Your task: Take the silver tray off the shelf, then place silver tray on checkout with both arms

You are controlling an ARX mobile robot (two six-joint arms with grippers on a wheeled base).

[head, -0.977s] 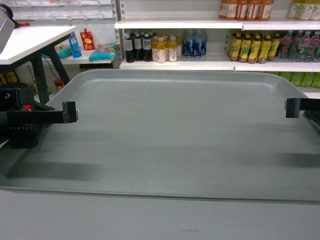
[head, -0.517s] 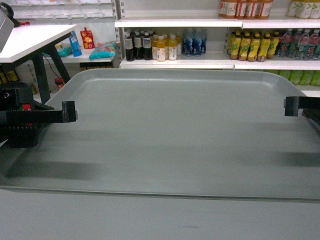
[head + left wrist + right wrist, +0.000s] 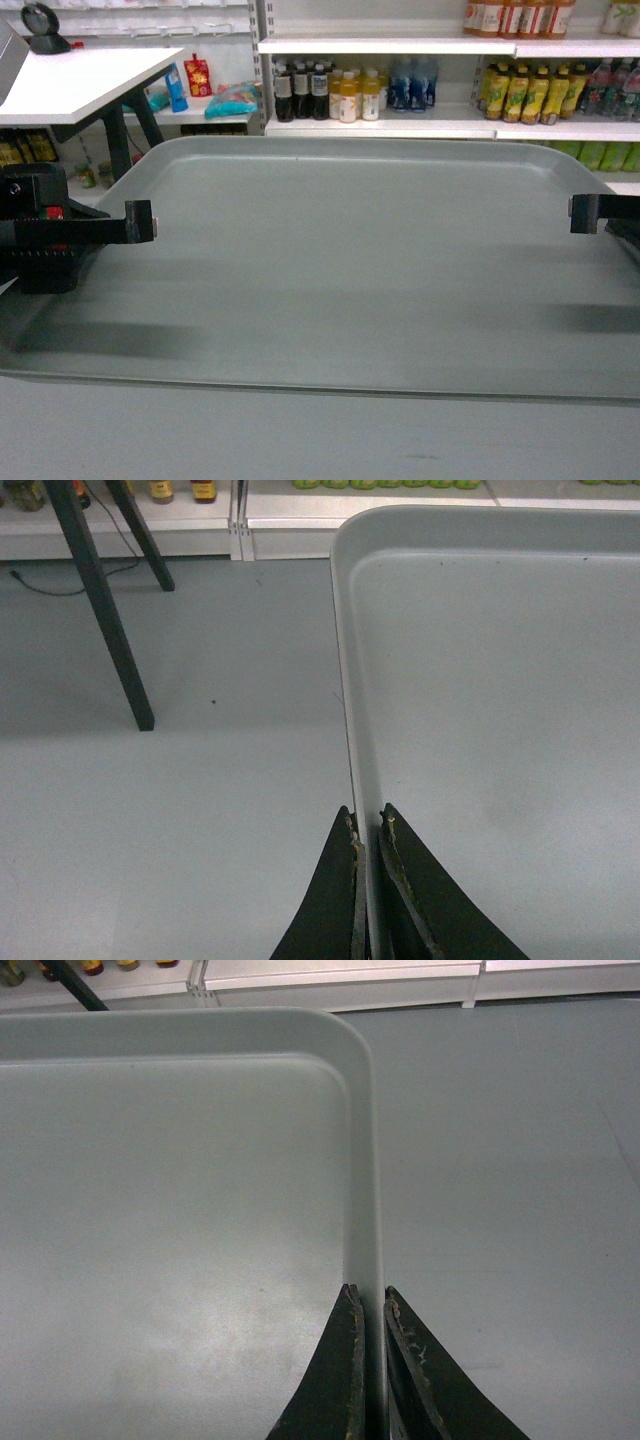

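The large rectangular dull grey-silver metal tray (image 3: 350, 260) with rounded corners and a low raised rim fills most of the head view, held in the air between the two arms, well apart from the white flat worktop on slanted dark legs (image 3: 75, 85) at upper left. In that view the left gripper (image 3: 140, 222) meets the tray's left edge and the right gripper (image 3: 583, 213) its right edge, but how the jaws sit cannot be read there.

The wrist views settle it. The left wrist camera shows the left gripper (image 3: 367, 825) with its jaws narrow, pinched on the tray's left rim (image 3: 352, 730), one jaw outside and one inside, with grey floor (image 3: 180, 780) below (and the dark legs (image 3: 100, 610) standing on it). The right wrist camera shows the right gripper (image 3: 366, 1300) clamped likewise on the right rim (image 3: 368, 1180).

The head view shows the white store shelves with bottled drinks (image 3: 400, 88) behind.
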